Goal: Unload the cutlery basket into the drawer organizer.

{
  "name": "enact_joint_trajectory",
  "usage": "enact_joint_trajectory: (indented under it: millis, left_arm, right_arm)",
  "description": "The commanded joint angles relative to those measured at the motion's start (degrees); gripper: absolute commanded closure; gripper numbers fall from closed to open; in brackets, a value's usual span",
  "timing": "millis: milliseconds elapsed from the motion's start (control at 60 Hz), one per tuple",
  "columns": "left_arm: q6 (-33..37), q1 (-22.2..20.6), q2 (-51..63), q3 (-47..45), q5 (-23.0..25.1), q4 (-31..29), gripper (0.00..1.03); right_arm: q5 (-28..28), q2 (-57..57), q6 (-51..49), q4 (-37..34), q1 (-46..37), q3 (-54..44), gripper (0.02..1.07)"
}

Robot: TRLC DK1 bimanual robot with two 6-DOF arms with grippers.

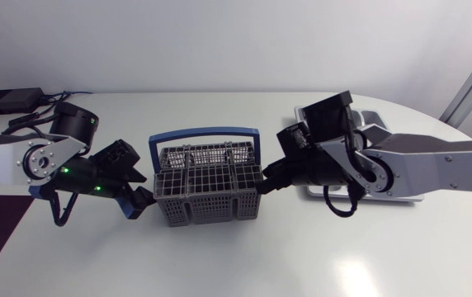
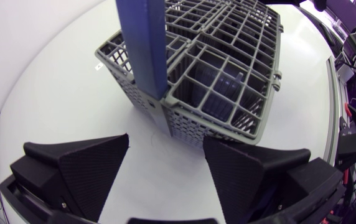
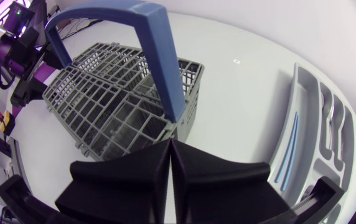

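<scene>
Right gripper [image 3: 170,146] pinched shut — perhaps touching basket [image 3: 103,99]; left gripper [image 2: 166,138] spread.

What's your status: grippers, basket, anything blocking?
Left gripper open, short of cutlery basket. Right gripper shut, empty, at basket's other side. Drawer organizer beside it. Nothing blocking.
</scene>
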Motion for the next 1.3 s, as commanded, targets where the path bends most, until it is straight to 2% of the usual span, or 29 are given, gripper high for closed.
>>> enact_joint_trajectory:
  millis: [0,433,1283]
  left_arm:
    - [-2.4,-1.5,2.0,3.4,0.0,1.1,0.06]
    - [-4.1,-3.7,7.8,9.0,-1.6,1.9,0.06]
    - [-5.4,-4.4,6.0,8.4,-3.2,1.8,0.06]
  right_arm:
    - [-0.6,1.7,1.4,-0.7,0.8,1.6,1.02]
    - [-0.5,2.7,0.9,-1.0,0.4,1.6,1.02]
    - [1.4,1.1,0.8,-1.7,2.0,1.2,1.02]
